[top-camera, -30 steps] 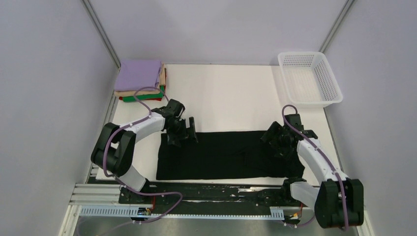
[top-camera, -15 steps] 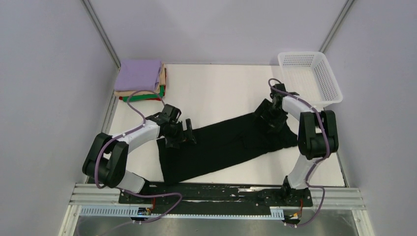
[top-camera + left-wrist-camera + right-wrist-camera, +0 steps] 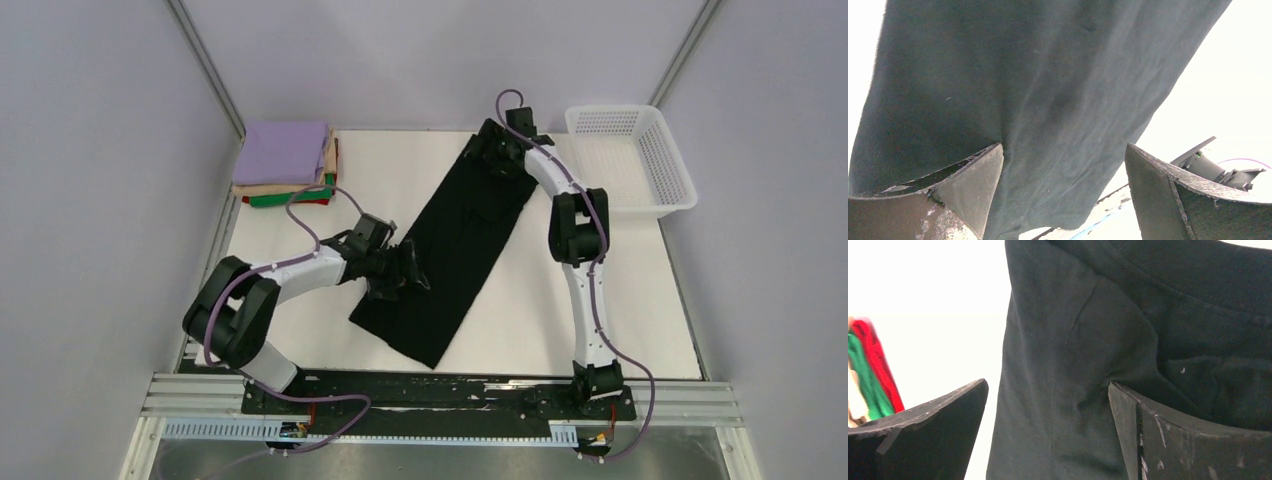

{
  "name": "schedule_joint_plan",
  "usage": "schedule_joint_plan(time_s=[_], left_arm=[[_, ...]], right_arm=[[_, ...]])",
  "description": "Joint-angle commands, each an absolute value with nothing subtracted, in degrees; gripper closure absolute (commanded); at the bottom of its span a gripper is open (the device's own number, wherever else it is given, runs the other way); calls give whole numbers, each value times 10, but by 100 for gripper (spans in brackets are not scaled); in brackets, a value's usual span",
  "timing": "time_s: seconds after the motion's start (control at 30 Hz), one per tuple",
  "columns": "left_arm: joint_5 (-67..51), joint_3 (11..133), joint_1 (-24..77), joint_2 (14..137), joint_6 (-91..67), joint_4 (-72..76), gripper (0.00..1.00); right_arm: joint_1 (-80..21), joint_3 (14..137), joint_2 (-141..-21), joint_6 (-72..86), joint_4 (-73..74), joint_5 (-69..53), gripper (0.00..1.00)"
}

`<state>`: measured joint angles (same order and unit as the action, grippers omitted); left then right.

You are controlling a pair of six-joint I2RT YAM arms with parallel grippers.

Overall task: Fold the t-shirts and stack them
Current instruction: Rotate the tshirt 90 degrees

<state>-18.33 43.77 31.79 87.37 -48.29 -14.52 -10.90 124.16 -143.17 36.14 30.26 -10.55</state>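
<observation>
The black t-shirt (image 3: 460,240), folded into a long strip, lies flat and diagonal from the far middle of the table to the near middle. My left gripper (image 3: 395,270) is open over the strip's left edge at its near part; in the left wrist view (image 3: 1063,150) its fingers stand wide apart on the black cloth (image 3: 1023,75). My right gripper (image 3: 497,155) is open over the strip's far end, where the collar shows (image 3: 1188,285); its fingers straddle the cloth's edge (image 3: 1048,385). The folded stack (image 3: 285,165), lavender on top over tan, red and green, sits at the far left.
A white mesh basket (image 3: 630,160) stands at the far right, close to my right arm's outstretched link. The red and green folded edges (image 3: 873,370) show at the left of the right wrist view. Booth walls close in the left, right and back.
The black strip swung from lying crosswise near the front to a diagonal. My right gripper moved far back with its right end; my left gripper shifted a little right.
</observation>
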Motion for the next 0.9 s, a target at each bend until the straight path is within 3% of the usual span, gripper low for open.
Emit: schedule_joint_plan(time_s=[0.0, 0.2, 0.4, 0.6, 0.87], left_arm=[[-169, 474, 375, 961, -499, -152, 0], [-168, 553, 432, 1026, -484, -186, 0], [-113, 572, 453, 974, -462, -235, 0], [-23, 548, 452, 858, -449, -309, 0], [27, 464, 421, 735, -427, -373, 0]], right_arm=[[-131, 1337, -1539, 396, 257, -153, 0], [-154, 1363, -1576, 433, 107, -156, 0], [-158, 1372, -1515, 371, 105, -181, 0], [-160, 1196, -1315, 274, 110, -118, 0], [-168, 836, -1014, 286, 154, -59, 0]])
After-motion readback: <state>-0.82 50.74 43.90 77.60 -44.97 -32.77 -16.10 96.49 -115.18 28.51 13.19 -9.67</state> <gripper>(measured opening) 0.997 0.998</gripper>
